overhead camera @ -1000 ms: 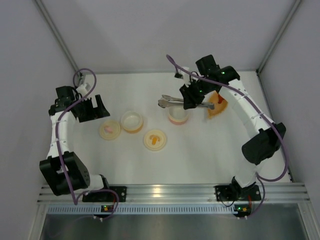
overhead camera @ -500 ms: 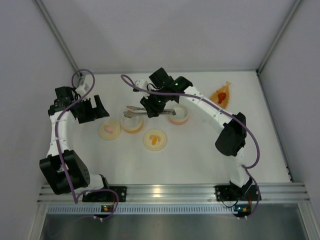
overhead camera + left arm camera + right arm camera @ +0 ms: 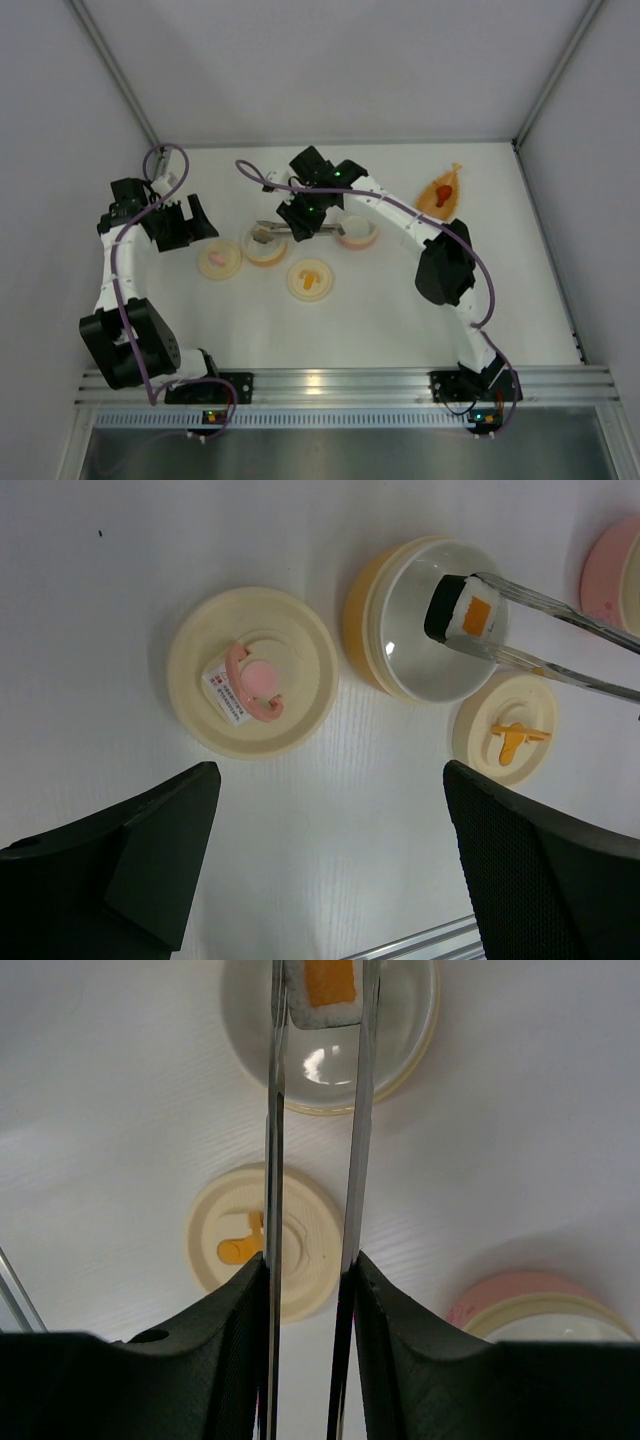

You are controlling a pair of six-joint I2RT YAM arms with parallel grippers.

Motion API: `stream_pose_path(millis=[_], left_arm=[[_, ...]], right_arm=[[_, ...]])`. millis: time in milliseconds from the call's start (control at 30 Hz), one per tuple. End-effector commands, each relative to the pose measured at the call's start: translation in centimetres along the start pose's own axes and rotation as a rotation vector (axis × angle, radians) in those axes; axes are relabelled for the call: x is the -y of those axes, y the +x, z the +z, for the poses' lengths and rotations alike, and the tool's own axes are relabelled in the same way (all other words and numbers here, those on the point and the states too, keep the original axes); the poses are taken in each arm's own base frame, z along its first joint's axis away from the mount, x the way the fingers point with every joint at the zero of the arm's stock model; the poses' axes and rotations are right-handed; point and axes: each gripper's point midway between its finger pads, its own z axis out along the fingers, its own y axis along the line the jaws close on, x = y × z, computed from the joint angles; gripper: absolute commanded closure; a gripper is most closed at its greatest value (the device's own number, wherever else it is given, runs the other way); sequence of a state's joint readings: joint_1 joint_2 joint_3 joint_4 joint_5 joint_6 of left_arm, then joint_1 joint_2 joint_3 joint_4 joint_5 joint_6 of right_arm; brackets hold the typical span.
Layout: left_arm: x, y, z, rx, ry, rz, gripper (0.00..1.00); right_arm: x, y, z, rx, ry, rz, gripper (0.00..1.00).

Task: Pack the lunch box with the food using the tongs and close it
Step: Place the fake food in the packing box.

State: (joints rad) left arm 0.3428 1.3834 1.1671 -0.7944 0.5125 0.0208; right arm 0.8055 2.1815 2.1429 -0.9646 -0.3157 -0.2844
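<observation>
My right gripper (image 3: 303, 222) (image 3: 305, 1290) is shut on the silver tongs (image 3: 278, 230) (image 3: 358, 1140). The tongs' tips pinch the white sushi roll (image 3: 262, 237) (image 3: 462, 610) (image 3: 325, 990), which hangs just above the open round orange lunch box (image 3: 267, 255) (image 3: 362, 610) (image 3: 405, 1065). The small red piece (image 3: 441, 190) lies on the orange leaf-shaped dish (image 3: 449, 206) at the back right. My left gripper (image 3: 185, 225) (image 3: 330, 850) hovers open over the table left of the box, holding nothing.
A cream lid with a pink handle (image 3: 219, 259) (image 3: 252, 672) lies left of the orange box. A cream lid with an orange handle (image 3: 309, 279) (image 3: 508, 742) (image 3: 262, 1250) lies in front. A pink round box (image 3: 357, 236) (image 3: 530, 1305) stands to the right.
The right arm swung left from the leaf dish, carrying the tongs and sushi roll past the pink box to over the orange box. The left arm barely moved.
</observation>
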Motion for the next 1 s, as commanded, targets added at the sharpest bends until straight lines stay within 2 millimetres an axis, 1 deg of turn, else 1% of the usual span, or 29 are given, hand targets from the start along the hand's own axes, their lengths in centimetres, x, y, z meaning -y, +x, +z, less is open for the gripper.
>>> stream_pose_path(millis=[0,233,400,500,567,667,767,800,967], left_arm=[[0.4,-1.2,-0.2,0.055,0.024,0.020,0.02],[0.4,-1.3,-0.1,0.054,0.027,0.022,0.02],[0.3,-1.3,0.0,0.050,0.026,0.023,0.02],[0.2,-1.4,-0.1,0.053,0.025,0.025,0.02],[0.3,-1.5,-0.1,0.054,0.025,0.026,0.02],[0.2,-1.5,-0.1,0.053,0.025,0.028,0.02],[0.2,-1.7,0.0,0.052,0.025,0.030,0.02],[0.2,-1.7,0.0,0.052,0.025,0.030,0.02],[0.3,-1.8,-0.1,0.051,0.030,0.033,0.02]], right_arm=[[-0.6,-3.6,-0.5,0.107,0.014,-0.052,0.80],[-0.4,-2.6,0.6,0.073,0.013,-0.049,0.74],[-0.6,-2.5,0.8,0.069,0.004,-0.047,0.69],[-0.4,-2.2,0.9,0.061,0.009,-0.046,0.66],[-0.6,-2.2,0.9,0.061,0.005,-0.044,0.63],[-0.8,-2.2,0.9,0.061,-0.003,-0.047,0.56],[-1.0,-2.3,0.6,0.066,-0.005,-0.048,0.53],[-1.1,-2.4,0.6,0.068,-0.008,-0.048,0.50],[-1.5,-2.9,-0.1,0.082,-0.009,-0.052,0.51]])
